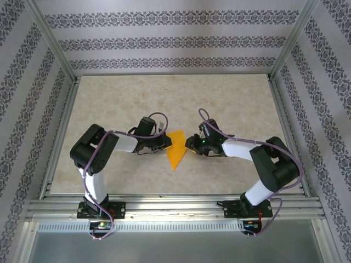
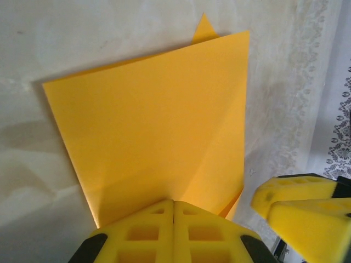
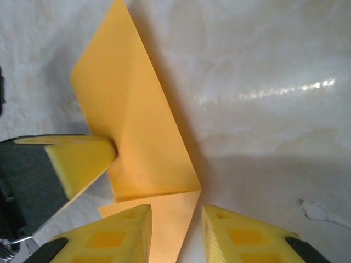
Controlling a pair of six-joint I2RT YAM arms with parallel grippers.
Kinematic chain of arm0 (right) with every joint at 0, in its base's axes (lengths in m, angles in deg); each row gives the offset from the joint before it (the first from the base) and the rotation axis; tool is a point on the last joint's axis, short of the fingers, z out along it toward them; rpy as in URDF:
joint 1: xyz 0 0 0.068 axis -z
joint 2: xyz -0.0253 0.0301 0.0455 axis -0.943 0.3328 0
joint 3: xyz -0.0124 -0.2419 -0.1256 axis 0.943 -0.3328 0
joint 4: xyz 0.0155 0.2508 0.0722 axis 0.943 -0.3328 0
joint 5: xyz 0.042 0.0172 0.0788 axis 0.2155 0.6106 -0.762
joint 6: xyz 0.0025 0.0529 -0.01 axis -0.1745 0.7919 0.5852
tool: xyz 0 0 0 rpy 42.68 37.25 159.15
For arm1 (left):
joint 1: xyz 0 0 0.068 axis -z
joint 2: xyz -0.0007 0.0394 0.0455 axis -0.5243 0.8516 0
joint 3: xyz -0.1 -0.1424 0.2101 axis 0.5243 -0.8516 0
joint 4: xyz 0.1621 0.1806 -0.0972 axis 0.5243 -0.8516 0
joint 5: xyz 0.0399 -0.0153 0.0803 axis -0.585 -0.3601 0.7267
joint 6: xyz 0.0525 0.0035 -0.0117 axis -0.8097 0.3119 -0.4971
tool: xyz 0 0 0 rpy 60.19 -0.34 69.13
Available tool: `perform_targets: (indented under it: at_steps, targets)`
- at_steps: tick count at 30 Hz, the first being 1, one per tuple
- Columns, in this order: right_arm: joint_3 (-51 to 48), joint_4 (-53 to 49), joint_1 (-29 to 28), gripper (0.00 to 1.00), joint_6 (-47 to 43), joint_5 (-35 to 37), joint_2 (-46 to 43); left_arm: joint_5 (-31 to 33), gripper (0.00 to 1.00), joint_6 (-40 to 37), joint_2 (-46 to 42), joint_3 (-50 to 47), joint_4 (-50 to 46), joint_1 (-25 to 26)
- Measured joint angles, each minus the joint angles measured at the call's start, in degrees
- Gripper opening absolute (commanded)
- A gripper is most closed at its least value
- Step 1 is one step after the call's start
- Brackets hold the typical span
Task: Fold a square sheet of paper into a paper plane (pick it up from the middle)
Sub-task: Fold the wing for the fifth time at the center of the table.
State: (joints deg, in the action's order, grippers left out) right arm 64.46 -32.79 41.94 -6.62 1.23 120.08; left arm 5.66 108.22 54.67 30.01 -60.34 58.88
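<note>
We are looking down on a pale marbled table [image 1: 109,104], where a bright orange, partly folded sheet of paper [image 1: 175,149] is sitting midway between its side edges. Our left gripper [image 2: 174,204] is clenching the sheet's edge. Our right gripper [image 3: 176,211] is hovering with jaws parted at a corner.

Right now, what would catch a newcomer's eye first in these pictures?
A bright orange folded sheet of paper lies at the middle of the pale marbled table. The left hand, yellow-fingered, is shut on its edge; the right hand stands open around a corner.
</note>
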Motion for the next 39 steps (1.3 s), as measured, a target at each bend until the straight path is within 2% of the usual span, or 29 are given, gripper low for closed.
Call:
perform_targets:
  at_steps: [20, 31, 39]
  targets:
    - [0.66, 2.54, 0.02, 0.29, 1.53, -4.07, 3.65, -1.77, 0.0, -2.82, 0.66, 1.9, -3.26, 0.0]
    - [4.61, 3.87, 2.99, 0.25, -3.89, -9.51, 4.74, -3.58, 0.0, -5.66, 1.53, 3.85, -6.47, 0.0]
    - [8.57, 2.38, 4.81, 0.21, -9.05, -15.96, 9.25, -3.87, 0.0, -6.47, 1.62, 4.35, -7.52, 0.0]
